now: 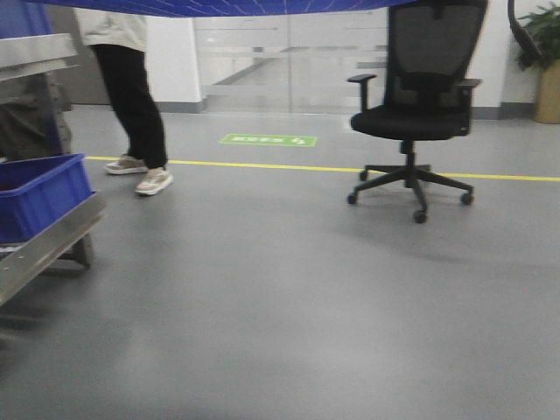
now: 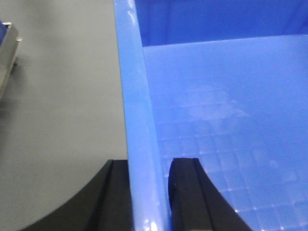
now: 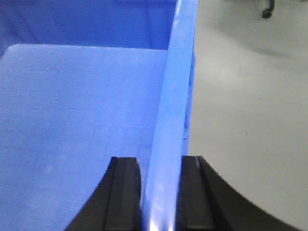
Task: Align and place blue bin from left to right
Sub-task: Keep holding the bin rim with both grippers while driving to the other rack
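While left gripper and right gripper pinch blue bin rims, likely carry step; next: shift right, lower level, aligned.

Left gripper: two matte black jaws, plastic look. Flat squared tips, straight inner faces, a thin raised lip running along each top edge. Outer sides sweep out in a concave curve, widening toward the base. Right gripper: same build, matte black, squared tips, narrow stepped ridge beside each inner face, flared curved outer sides. Surfaces smooth, slight sheen on edges.
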### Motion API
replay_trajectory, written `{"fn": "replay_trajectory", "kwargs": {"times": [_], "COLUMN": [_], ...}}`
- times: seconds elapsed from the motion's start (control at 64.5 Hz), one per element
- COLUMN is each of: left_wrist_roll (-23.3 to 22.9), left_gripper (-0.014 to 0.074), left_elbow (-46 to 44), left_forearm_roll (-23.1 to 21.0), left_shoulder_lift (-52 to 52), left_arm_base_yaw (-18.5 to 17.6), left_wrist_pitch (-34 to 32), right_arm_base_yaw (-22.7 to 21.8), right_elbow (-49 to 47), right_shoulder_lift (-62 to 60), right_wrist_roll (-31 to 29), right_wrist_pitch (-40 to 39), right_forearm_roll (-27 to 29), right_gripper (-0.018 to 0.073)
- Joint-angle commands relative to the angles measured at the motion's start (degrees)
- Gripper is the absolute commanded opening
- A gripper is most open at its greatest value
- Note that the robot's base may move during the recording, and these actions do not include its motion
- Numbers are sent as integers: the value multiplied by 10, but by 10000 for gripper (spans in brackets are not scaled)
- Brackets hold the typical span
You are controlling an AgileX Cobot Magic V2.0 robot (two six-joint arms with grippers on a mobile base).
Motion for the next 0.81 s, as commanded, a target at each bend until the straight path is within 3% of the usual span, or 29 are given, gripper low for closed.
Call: {"fn": "replay_trajectory", "kwargs": {"times": [0.0,0.248,0.791], "left_wrist_roll": [10,10,10], "left_gripper": [-16,-16,-16], "left_elbow": [-11,-11,-11], "left_forearm_roll": [-1,-1,-1], "left_shoulder_lift": [-15,-15,-15], "left_arm_base_yaw": [-4,-4,-4], "left_wrist_pitch": [-82,-117,-123], "right_arm_base_yaw": [2,2,2], "right_elbow": [-8,-8,-8], "right_shoulder_lift": [-17,-17,-17], "right_wrist_roll": [-18,-18,-18], "right_wrist_pitch": [-52,-54,-54], "right_forearm_roll": [7,7,7], "right_gripper": [-70,-70,-70]}}
